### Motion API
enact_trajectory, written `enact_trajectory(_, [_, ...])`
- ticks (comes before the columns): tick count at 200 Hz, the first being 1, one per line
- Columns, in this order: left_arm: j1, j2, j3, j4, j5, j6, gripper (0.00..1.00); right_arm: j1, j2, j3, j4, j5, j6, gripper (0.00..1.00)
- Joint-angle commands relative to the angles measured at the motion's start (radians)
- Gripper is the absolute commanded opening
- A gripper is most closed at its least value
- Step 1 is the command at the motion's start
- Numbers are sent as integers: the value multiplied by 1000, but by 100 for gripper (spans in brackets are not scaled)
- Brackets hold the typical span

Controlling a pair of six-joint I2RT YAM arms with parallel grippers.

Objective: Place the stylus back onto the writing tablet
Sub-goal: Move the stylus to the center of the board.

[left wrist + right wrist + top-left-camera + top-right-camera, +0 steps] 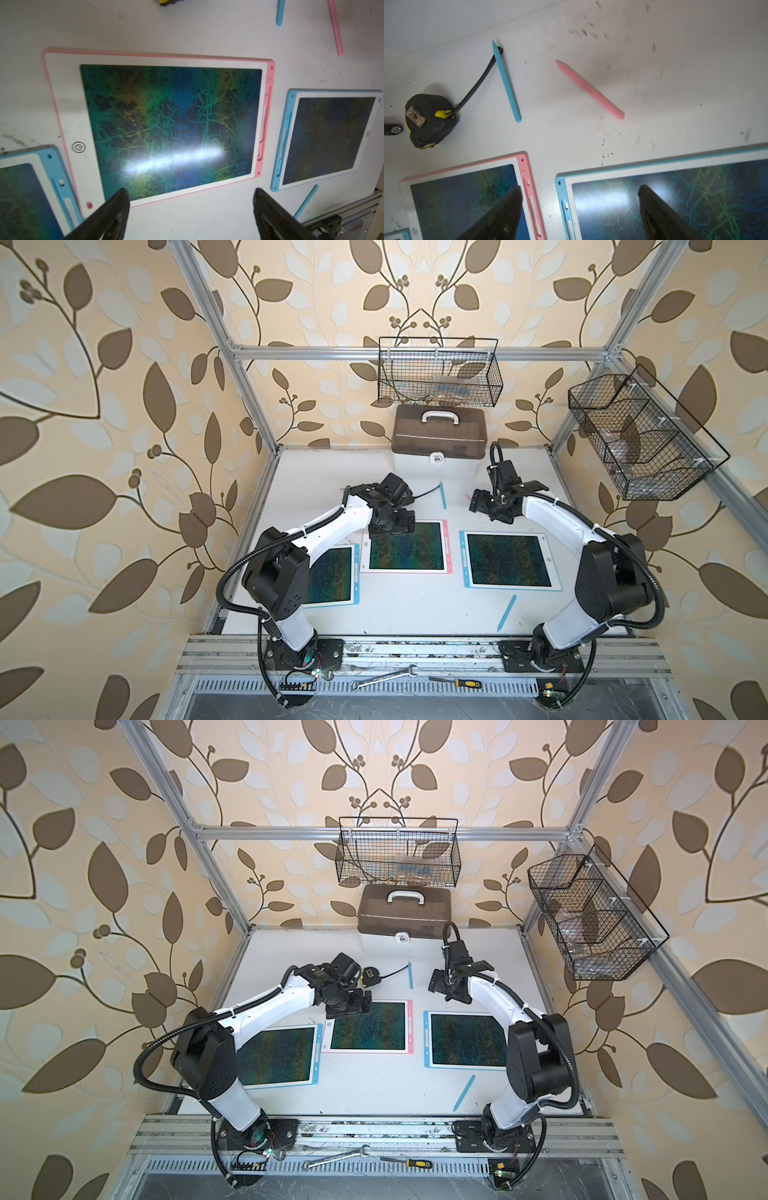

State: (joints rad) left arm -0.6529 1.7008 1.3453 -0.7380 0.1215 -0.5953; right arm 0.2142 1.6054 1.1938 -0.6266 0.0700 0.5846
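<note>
In both top views, a white table (415,605) stands within leaf-patterned wallpaper (104,448). Left wrist view: the left gripper (191,190) hangs over the pink tablet (66,104), fingers apart, empty. Right wrist view: the right gripper (579,186) has its fingers likewise apart and empty, and the pink stylus (589,89) lies on smudged bare table near a blue stylus (506,81).

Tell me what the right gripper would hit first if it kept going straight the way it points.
Probably the bare white table, just short of the pink stylus. The right gripper, open and empty, points down toward that spot. Depth is unclear, so it may meet the stylus itself.
</note>
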Motion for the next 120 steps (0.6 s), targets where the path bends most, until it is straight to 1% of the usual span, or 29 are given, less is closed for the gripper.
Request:
enact_trajectory(1, [-105,34,62,-32,-5,39,91,-57,-68,-42,-40,-31,40,88])
enact_trajectory(32, [-262,96,107,-4,-8,55,86,-160,-176,-63,-80,-33,9,88])
enact_trajectory(48, [-335,133,128,30,-1,34,81,-207,-215,-73,-90,-46,-16,88])
enact_trajectory(68, [-406,189,163,77,7,-19,76,-259,-258,-104,-77,-71,-38,88])
enact_trajectory(90, [-472,257,212,126,-5,-83,71,-325,-308,-174,5,-106,-34,89])
enact_trajectory(120, [-541,372,340,105,-30,-194,65,-408,-316,-194,61,-148,-25,89])
